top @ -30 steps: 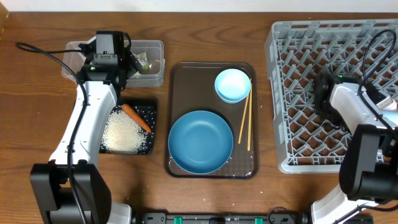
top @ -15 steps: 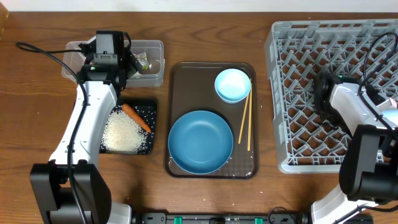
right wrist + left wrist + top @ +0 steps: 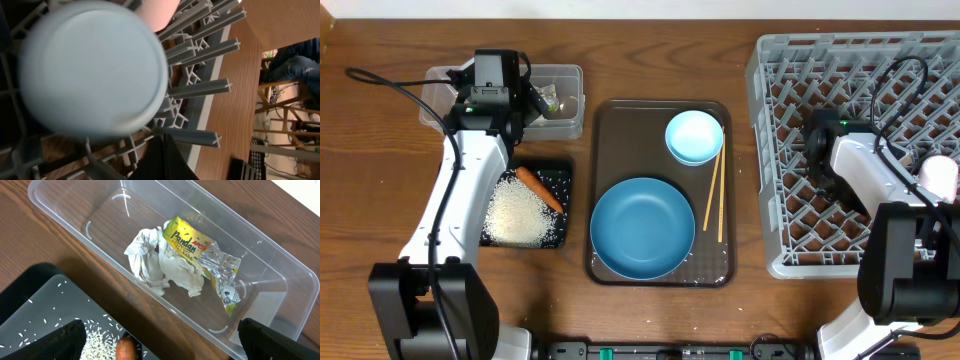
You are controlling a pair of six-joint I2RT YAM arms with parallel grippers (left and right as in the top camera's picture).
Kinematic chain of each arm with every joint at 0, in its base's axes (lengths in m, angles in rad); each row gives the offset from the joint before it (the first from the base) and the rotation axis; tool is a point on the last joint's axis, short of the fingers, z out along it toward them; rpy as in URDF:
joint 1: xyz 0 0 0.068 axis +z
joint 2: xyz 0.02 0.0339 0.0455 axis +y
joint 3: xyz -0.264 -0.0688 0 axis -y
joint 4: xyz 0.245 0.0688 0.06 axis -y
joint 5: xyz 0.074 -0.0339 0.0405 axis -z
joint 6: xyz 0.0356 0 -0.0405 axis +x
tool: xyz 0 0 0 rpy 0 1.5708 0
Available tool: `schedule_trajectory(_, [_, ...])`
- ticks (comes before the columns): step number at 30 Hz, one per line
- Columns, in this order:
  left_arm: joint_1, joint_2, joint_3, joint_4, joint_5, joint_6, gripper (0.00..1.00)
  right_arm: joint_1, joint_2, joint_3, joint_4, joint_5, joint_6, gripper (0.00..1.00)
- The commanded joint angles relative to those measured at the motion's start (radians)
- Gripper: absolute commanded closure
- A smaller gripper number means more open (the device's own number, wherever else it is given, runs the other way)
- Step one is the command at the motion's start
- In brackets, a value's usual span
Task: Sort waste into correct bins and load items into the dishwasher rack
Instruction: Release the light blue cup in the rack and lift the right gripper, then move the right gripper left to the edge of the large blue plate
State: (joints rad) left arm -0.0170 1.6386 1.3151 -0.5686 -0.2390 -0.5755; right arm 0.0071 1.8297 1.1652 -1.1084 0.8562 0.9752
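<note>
The left gripper (image 3: 161, 342) is hanging wide open and empty above the clear plastic rectangular tub (image 3: 102, 240), which is sitting to the far left of the dark-brown flat serving tray (image 3: 630, 130). Its two black fingertips are showing at opposite bottom corners of the wrist view, touching nothing. Inside the tub, the crumpled white paper (image 3: 155, 265) and the green-yellow printed wrapper (image 3: 187, 240) are lying against each other. Nearer than the tub, also left of the serving tray, the shallow black rectangular tray (image 3: 563, 178) is holding the white rice grains (image 3: 515, 215) and the small orange carrot (image 3: 538, 188). On the serving tray itself the large dark-blue bowl (image 3: 642, 227), the small light-blue bowl (image 3: 694, 136) and the thin wooden chopsticks (image 3: 716, 197) are resting. To the right of the serving tray, the right gripper (image 3: 162, 157) is reaching into the large grey plastic lattice rack (image 3: 790, 80) close to a small white cup (image 3: 92, 70) sitting blurred among the pegs; it is shut and not gripping the cup. Everything is standing on a brown wooden table (image 3: 380, 200), and past its edge wooden furniture frames (image 3: 285, 107) are showing.
</note>
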Motion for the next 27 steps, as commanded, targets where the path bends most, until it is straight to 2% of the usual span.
schedule_trajectory(1, [0.000, 0.009, 0.000, 0.000, -0.005, 0.005, 0.00, 0.013, -0.019, -0.008, 0.008, -0.079, -0.015, 0.99])
schedule_trajectory(8, [0.000, 0.009, 0.000, 0.000, -0.005, 0.005, 0.01, 0.013, -0.229, 0.004, 0.023, -0.146, -0.056, 0.98])
schedule_trajectory(10, [0.000, 0.009, 0.000, 0.000, -0.005, 0.005, 0.00, 0.013, -0.308, 0.014, 0.046, -0.224, -0.126, 0.96])
schedule_trajectory(13, [0.000, 0.009, 0.000, 0.000, -0.005, 0.005, 0.00, 0.013, -0.458, 0.028, 0.114, -0.475, -0.273, 0.92])
schedule_trajectory(17, [0.000, 0.009, 0.000, 0.000, -0.005, 0.005, 0.01, 0.014, -0.633, 0.028, 0.257, -0.952, -0.493, 0.32])
schedule_trajectory(19, [0.000, 0.009, 0.000, 0.000, -0.005, 0.005, 0.01, 0.022, -0.697, 0.028, 0.340, -1.195, -0.594, 0.10])
schedule_trajectory(22, [0.000, 0.009, 0.000, 0.000, -0.005, 0.005, 0.01, 0.060, -0.745, 0.028, 0.401, -1.361, -0.632, 0.08])
schedule_trajectory(27, [0.000, 0.009, 0.000, 0.000, -0.005, 0.005, 0.01, 0.217, -0.729, 0.027, 0.356, -1.289, -0.640, 0.08])
